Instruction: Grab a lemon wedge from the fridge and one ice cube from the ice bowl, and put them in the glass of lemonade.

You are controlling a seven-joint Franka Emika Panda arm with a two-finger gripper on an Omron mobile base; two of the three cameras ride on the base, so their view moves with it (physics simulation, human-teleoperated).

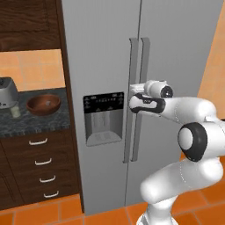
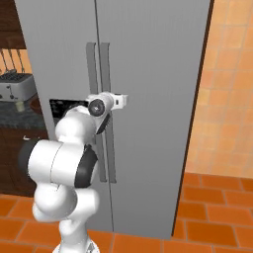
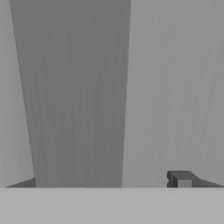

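The claw [image 1: 133, 90] is up against the fridge [image 1: 176, 52], right at the pair of long vertical handles [image 1: 136, 66] where the two doors meet. From the hand's own camera a broad grey handle bar [image 3: 74, 96] runs straight up the middle, with one dark fingertip [image 3: 181, 179] peeking in beside it. The jaws look spread wide, straddling that bar rather than pinching it, and I see nothing clamped between them.

Why here? The lemon wedge should be behind these doors, which are shut flush, so the door has to swing open before anything else. The hand is turned side-on to the door, which suits wrapping a vertical handle.

Away to the claw's left, past the black dispenser panel [image 1: 103, 117], the ice bowl [image 1: 43, 104] sits on the dark tabletop [image 1: 39, 123], with a grey toaster [image 1: 6, 92] further left and a small pale glass [image 1: 16, 111] that I take for the lemonade, too small to be sure.

My read: squeeze on the handle next, then pull; a loose grip could slip off the smooth bar.
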